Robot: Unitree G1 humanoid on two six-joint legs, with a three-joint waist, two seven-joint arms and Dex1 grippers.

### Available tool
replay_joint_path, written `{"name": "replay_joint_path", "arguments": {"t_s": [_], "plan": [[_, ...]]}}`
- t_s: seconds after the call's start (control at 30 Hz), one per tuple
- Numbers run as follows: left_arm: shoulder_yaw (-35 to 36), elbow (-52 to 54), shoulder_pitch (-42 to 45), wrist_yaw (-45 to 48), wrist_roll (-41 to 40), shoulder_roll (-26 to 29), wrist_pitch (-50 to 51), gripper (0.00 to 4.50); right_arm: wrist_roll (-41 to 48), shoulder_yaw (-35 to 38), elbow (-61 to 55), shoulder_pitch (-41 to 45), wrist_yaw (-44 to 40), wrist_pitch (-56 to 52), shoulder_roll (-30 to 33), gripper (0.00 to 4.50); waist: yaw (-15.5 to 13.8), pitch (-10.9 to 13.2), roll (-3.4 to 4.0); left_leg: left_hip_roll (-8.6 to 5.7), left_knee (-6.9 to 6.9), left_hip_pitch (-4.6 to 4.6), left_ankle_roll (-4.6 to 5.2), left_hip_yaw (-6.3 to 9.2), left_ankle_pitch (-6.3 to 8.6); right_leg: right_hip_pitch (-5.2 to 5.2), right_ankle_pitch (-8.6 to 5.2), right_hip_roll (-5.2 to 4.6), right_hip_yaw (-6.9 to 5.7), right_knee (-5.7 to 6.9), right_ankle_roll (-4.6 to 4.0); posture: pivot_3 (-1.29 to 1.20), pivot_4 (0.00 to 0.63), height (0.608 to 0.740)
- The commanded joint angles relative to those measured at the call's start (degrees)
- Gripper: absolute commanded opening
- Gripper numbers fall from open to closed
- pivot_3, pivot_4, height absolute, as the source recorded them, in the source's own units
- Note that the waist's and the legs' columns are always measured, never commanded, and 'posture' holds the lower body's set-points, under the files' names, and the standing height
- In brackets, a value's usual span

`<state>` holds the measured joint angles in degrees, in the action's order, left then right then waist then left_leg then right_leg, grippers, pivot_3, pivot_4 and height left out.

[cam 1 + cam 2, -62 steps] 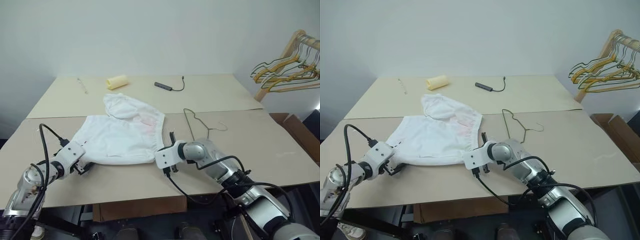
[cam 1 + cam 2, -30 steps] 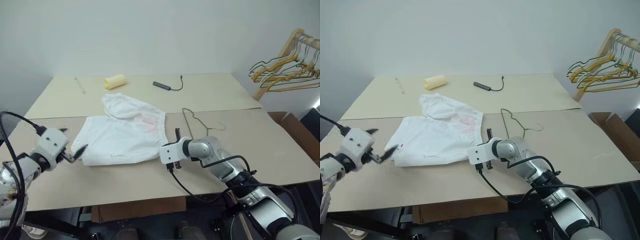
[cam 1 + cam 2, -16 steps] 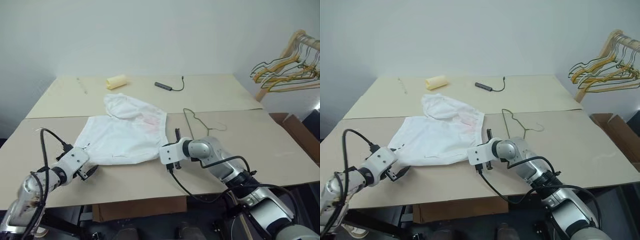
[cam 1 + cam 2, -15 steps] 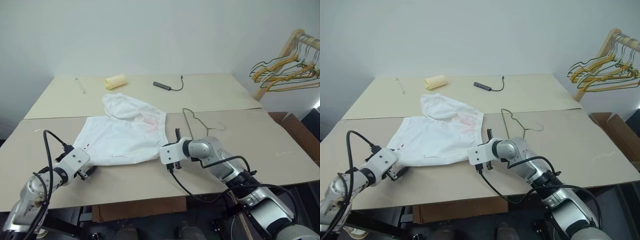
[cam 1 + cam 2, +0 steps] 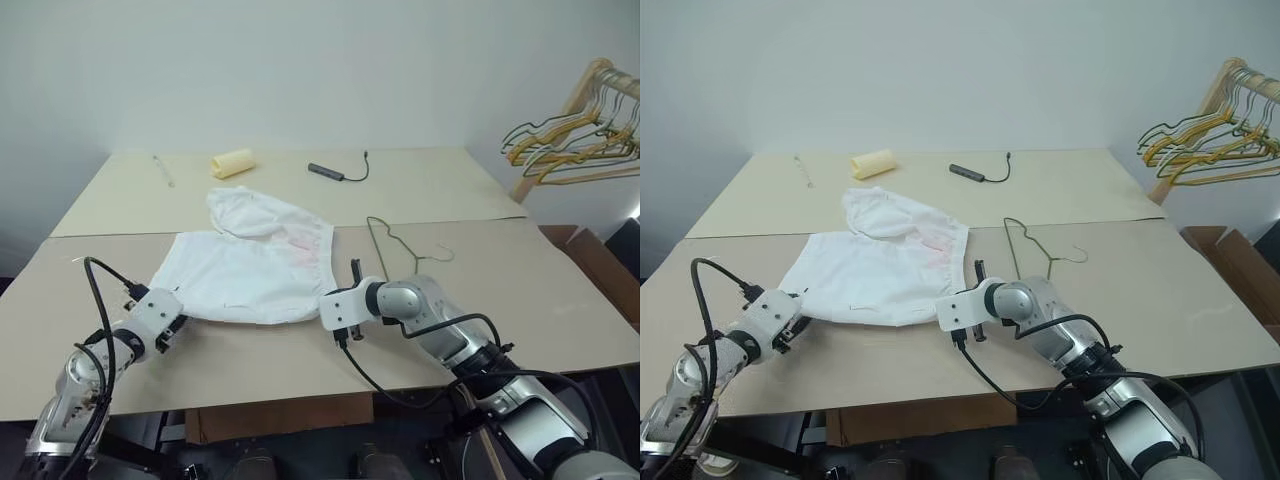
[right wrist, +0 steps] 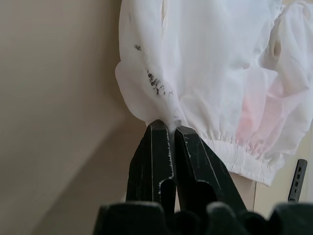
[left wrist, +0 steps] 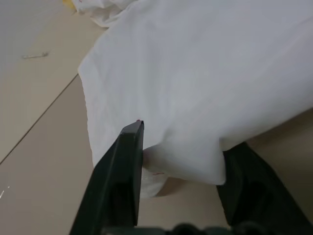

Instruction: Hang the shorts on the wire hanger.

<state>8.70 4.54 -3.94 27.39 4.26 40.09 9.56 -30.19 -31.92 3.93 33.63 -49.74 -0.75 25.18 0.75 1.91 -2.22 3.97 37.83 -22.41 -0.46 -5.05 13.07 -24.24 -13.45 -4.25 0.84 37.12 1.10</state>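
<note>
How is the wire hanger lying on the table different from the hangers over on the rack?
The wire hanger is a single dark grey one lying flat on the table, beside the shorts. The rack hangers are yellow-gold, bunched together and hanging from a wooden rail. All are thin wire with a hook.

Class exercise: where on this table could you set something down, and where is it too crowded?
Free: the near strip of table in front of the shorts, between the two grippers, and the far-right stretch beyond the wire hanger. Also the far-left corner, past the yellow roll. Crowded: the middle, with shorts, hanger and right gripper.
</note>
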Motion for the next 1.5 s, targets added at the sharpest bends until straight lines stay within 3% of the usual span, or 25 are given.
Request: {"name": "replay_joint_path", "arguments": {"t_s": [0.03, 0.13, 0.27, 0.43, 0.7, 0.8, 0.87, 0.93, 1.03, 1.13, 1.23, 1.3, 1.37, 1.5], "plan": [[1.72, 0.05, 1.41, -0.78, 0.22, 0.77, -2.74, 1.01, 0.87, 1.86, -1.28, 0.93, 0.62, -0.32, -0.22, 0.0, 0.0, 0.0, 0.0, 0.0, 0.0, 0.0, 0.0, 0.0, 0.0, 0.0, 0.0, 0.0, 0.0, 0.0, 0.0, 0.05, 0.0, 0.74], [2.05, -0.75, 1.11, 0.03, 0.79, 2.23, -4.08, 0.04, 0.89, 1.93, -1.36, 0.88, 0.67, -0.42, -0.22, 0.0, 0.01, 0.0, 0.0, 0.0, 0.0, 0.0, 0.0, 0.0, 0.0, 0.0, 0.0, 0.0, 0.0, 0.0, 0.0, 0.05, 0.0, 0.74], [2.24, -2.39, 0.84, 1.52, 1.1, 5.02, -6.14, 0.01, 1.06, 2.43, -2.12, 0.69, 0.45, -0.84, 0.19, 0.0, 0.07, 0.0, 0.0, 0.01, 0.0, 0.0, 0.0, 0.0, 0.0, -0.02, 0.0, 0.01, 0.0, 0.0, 0.0, 0.05, 0.0, 0.74], [1.53, 0.82, -4.99, 13.35, -0.47, 14.09, -10.37, 0.01, 1.85, 3.96, -6.56, -0.74, -1.49, -1.19, 2.96, 0.0, 0.14, 0.03, 0.04, 0.02, -0.03, -0.05, -0.03, -0.05, 0.02, -0.09, -0.03, -0.02, 0.0, -0.04, -0.02, 0.06, 0.0, 0.74], [10.7, 12.9, -17.71, 33.23, -9.9, 24.44, -7.69, 0.01, 10.65, 7.58, -24.37, -6.34, -14.34, -3.52, 14.27, 0.0, -0.08, 0.08, 0.04, 0.02, -0.04, -0.2, -0.2, -0.05, 0.13, -0.19, -0.16, -0.09, -0.07, -0.09, 0.02, 0.04, 0.0, 0.74], [13.25, 15.67, -18.54, 37.86, -12.09, 27.08, -4.28, 0.01, 15.59, 9.32, -27.94, -6.14, -17.45, -7.32, 15.77, 0.0, -0.05, 0.1, 0.06, 0.05, -0.04, -0.09, -0.21, -0.02, 0.13, -0.13, -0.54, -0.05, -0.09, -0.05, 0.09, 0.04, 0.0, 0.74], [10.65, 14.61, -13.73, 36.99, -11.67, 27.68, -3.48, 0.01, 17.74, 10.49, -26.23, -3.91, -16.49, -10.22, 13.66, 0.0, -0.04, 0.13, 0.11, 0.05, -0.04, 0.14, -0.28, -0.02, 0.17, 0.01, -0.63, -0.04, -0.09, -0.01, -0.06, 0.03, 0.0, 0.74], [4.38, 10.77, -2.43, 32.58, -9.02, 24.9, -2.46, 0.01, 18.75, 11.71, -20.55, 0.81, -13.61, -13.69, 9.6, 0.0, -0.05, 0.19, 0.19, 0.05, -0.03, 0.36, -0.47, -0.02, 0.28, 0.03, -0.59, -0.04, -0.1, 0.01, -0.07, 0.04, 0.0, 0.74], [-4.88, -1.5, 22.42, 19.65, -1.0, 13.46, 2.77, 0.01, 15.81, 13.29, -4.67, 12.4, -3.99, -17.0, 2.88, 0.0, -0.86, 0.35, 0.41, -0.01, -0.02, 0.5, -0.45, 0.02, 0.14, 0.21, -0.31, -0.04, -0.13, 0.02, 0.0, 0.04, 0.0, 0.74], [-8.95, -17.87, 43.88, 1.93, 8.81, 3.9, 2.75, 0.01, 8.69, 14.21, 16.13, 26.21, 16.3, -15.14, -2.05, 0.0, -1.31, 0.2, 0.1, -0.03, -0.03, 0.04, -0.2, 0.19, -0.78, 0.18, 0.38, 0.14, -0.15, -0.01, 0.43, 0.04, 0.0, 0.74], [-4.58, -27.63, 61.01, -17.01, 8.88, -4.36, -2.34, 0.01, 6.77, 19.08, 30.66, 38.16, 40.37, -9.81, -5.3, 0.0, -1.48, 0.12, -0.03, -0.05, -0.02, -0.57, -0.22, 0.2, -0.81, -0.33, 0.73, 0.1, -0.12, -0.1, 0.02, 0.03, 0.0, 0.74], [-2.51, -28.85, 66.06, -25.06, 9.83, -5.05, -7.9, 0.01, 6.55, 21.42, 32.34, 41.02, 49.55, -5.13, -5.53, 0.0, -1.36, 0.09, -0.06, -0.1, -0.05, -1.58, -0.41, 0.21, -0.83, -1.27, 0.8, 0.0, -0.11, 0.02, 0.07, 0.02, 0.0, 0.74], [-1.62, -27.46, 67.3, -27.6, 10.28, -3.54, -12.55, 0.01, 6.09, 21.82, 29.52, 39.9, 53.36, -0.67, -4.96, 0.0, -0.48, 0.04, -0.07, -0.11, -0.12, -2.06, -0.91, 0.15, -0.91, -1.91, 0.78, 0.01, -0.05, -0.01, 0.1, 0.01, 0.0, 0.74], [-1.06, -21.13, 61.64, -22.07, 8.62, 0.86, -13.39, 0.01, 5.75, 19.6, 22.08, 32.4, 49.01, 0.11, -4.37, 0.0, 2.11, -0.09, -0.05, -0.28, -0.85, -1.66, -0.88, -0.13, -0.65, -1.93, 0.75, -0.2, -0.19, -0.14, 0.13, 0.01, 0.0, 0.74]]}}
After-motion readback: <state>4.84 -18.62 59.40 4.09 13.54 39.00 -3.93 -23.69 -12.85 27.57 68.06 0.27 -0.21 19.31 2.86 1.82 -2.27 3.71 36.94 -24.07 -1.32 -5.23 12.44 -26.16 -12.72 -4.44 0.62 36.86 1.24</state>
